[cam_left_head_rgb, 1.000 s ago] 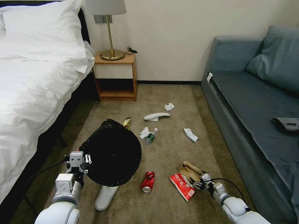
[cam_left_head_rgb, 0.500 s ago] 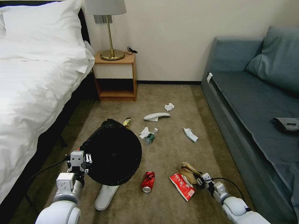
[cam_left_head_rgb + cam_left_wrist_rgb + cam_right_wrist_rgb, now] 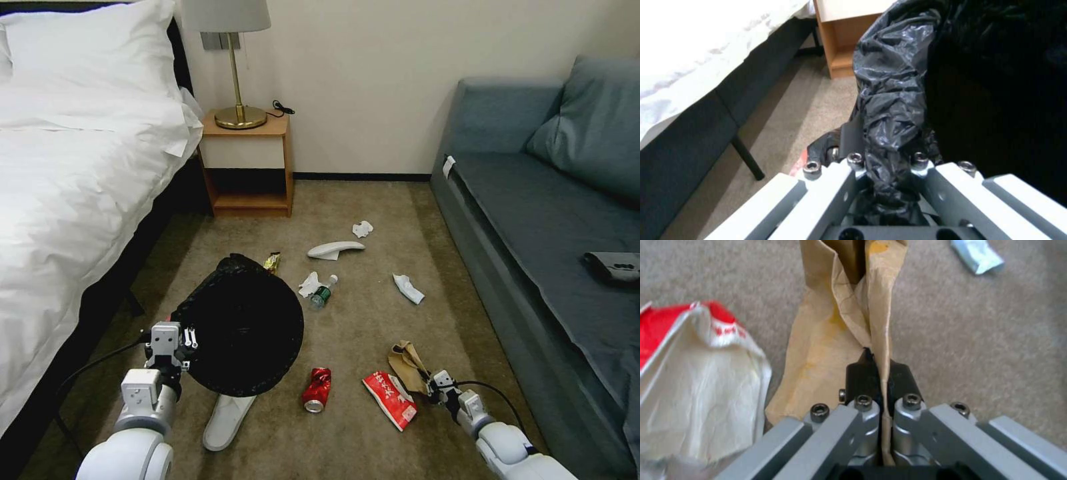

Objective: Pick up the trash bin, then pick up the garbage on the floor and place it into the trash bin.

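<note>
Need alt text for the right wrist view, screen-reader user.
The right gripper is shut on a crumpled brown paper bag over beige carpet. A red and white packet lies beside the bag, and a white tissue lies farther off.

Between your right hand (image 3: 432,387) and the trash bin (image 3: 247,327), the red packet (image 3: 390,399) and red can (image 3: 317,389) litter the carpet; more litter lies beyond them.

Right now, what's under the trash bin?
The left gripper holds the bin up by its bag rim. A white slipper sticks out from beneath it; the slipper's far end and the carpet below the bin are covered.
</note>
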You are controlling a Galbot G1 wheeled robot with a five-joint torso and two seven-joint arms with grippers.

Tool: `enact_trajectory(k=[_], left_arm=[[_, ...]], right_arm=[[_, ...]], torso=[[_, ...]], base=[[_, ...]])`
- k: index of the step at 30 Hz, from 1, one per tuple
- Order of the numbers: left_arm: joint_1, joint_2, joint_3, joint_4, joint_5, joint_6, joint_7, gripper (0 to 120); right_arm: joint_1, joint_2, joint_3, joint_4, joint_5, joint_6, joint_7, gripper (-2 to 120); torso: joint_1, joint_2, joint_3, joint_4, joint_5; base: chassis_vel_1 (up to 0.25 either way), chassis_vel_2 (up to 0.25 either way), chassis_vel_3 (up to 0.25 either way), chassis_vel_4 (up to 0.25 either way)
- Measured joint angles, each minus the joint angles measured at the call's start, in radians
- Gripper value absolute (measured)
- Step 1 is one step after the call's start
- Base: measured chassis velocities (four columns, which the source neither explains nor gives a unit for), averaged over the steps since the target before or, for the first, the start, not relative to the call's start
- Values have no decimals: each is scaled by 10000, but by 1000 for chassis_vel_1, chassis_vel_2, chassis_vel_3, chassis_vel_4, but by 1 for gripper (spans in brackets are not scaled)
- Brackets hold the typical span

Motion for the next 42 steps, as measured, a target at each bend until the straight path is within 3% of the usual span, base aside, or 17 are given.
enact_trajectory(k=[9,15,17,18,20,26,32,36,40,42], left_arm=[[-289,73,147,569,-27,-3,-27,2],[-440,204,422,889,-486,240,-125,2],[-513,606,821,990,-1755,1028,-308,2],[-513,606,821,990,-1755,1028,-308,2],[-669,1095,1176,1032,-2805,1664,-534,2],[-1059,1781,1604,1171,-3962,2331,-953,2],[-1397,2180,1886,1402,-4807,2709,-1106,2],[-1962,2533,2341,1697,-5255,2870,-773,2],[-2292,2643,2481,1860,-5427,2953,-511,2],[-2796,2762,2683,2108,-5534,2990,-268,2]], right_arm=[[-941,-373,1272,2383,123,29,487,0],[-1473,-529,2210,3710,-186,312,694,0],[-1559,-524,2644,4544,-474,468,938,0],[-1559,-524,2644,4544,-474,468,938,0],[-1484,-444,2738,5086,-650,511,1163,0],[-1418,-287,2715,6276,-888,488,1515,0],[-1590,-353,2529,7424,-1085,401,1709,0],[-1584,-464,2000,8378,-1278,271,1736,0],[-1543,-578,1709,8770,-1283,188,1715,0],[-1529,-711,1475,9092,-1278,130,1695,0]], torso=[[0,0,0,0,0],[0,0,0,-1,-3],[0,0,1,1,-3],[0,0,1,1,-3],[0,0,1,0,-2],[0,0,0,1,-2],[0,0,1,2,-3],[0,0,1,0,1],[0,0,1,2,-4],[0,0,0,2,-2]], base=[[0,0,0,0],[0,0,0,0],[0,0,0,0],[0,0,0,0],[0,0,0,0],[0,0,0,0],[0,0,0,0],[0,0,0,0],[0,0,0,0],[0,0,0,0]])
